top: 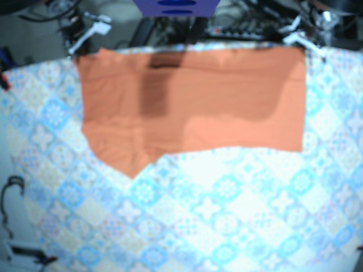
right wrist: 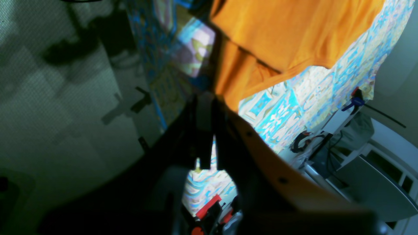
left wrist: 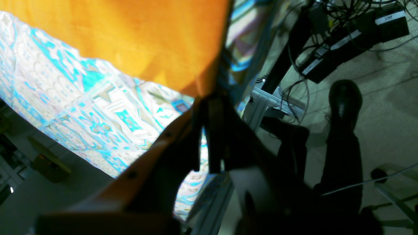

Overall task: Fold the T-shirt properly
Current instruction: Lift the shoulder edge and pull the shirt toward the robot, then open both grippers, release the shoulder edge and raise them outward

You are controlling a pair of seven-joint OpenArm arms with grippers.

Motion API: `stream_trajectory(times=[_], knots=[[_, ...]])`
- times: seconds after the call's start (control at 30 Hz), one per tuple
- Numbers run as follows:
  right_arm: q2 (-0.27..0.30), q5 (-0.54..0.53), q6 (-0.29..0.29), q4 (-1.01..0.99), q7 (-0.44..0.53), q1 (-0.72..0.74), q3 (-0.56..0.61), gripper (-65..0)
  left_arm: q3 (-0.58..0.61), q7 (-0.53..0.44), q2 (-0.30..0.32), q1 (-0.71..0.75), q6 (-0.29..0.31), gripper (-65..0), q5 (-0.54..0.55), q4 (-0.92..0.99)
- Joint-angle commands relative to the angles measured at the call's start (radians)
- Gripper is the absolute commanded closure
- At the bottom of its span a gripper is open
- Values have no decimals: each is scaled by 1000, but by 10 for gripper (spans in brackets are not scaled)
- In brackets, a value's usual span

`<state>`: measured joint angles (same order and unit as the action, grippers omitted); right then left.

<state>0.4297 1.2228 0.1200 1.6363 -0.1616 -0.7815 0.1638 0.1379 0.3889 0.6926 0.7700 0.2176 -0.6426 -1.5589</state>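
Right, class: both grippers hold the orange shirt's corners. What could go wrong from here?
The left gripper and right gripper pinch the T-shirt right beside the tablecloth overhang, so they may catch and drag that too.
A pointed flap juts out on one side; the fold may come out lopsided.

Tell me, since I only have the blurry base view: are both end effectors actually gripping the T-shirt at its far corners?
Observer: The left wrist view shows the left end effector pinched shut on a corner of the T-shirt.
Operator: And the right one?
Observer: The right end effector is shut on the T-shirt too, where one orange layer overlaps another.
Operator: Anything off the table?
Observer: A person's black shoe is on the floor beside the table.
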Motion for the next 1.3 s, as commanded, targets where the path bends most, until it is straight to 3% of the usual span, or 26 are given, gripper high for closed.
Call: stream_trajectory(times=[0.0, 0.17, 0.43, 0.67, 0.93, 1.27], knots=[[8, 1, -15, 9, -8, -8, -2, 0, -2, 8, 9, 9, 16, 0, 7, -2], [8, 2, -15, 9, -8, -8, -2, -10, -2, 8, 9, 7, 16, -8, 7, -2], [8, 2, -15, 8, -2, -11, -2, -188, -2, 8, 9, 6, 15, -204, 7, -2], [8, 2, -15, 8, -2, -11, -2, -268, -2, 8, 9, 6, 15, -289, 7, -2], [8, 2, -15, 9, -10, -14, -14, -276, -51, 5, 14, 13, -13, -323, 7, -4], [8, 2, -18, 28, -10, -23, -46, -276, -197, -90, 8, 16, -13, -323, 8, -4]])
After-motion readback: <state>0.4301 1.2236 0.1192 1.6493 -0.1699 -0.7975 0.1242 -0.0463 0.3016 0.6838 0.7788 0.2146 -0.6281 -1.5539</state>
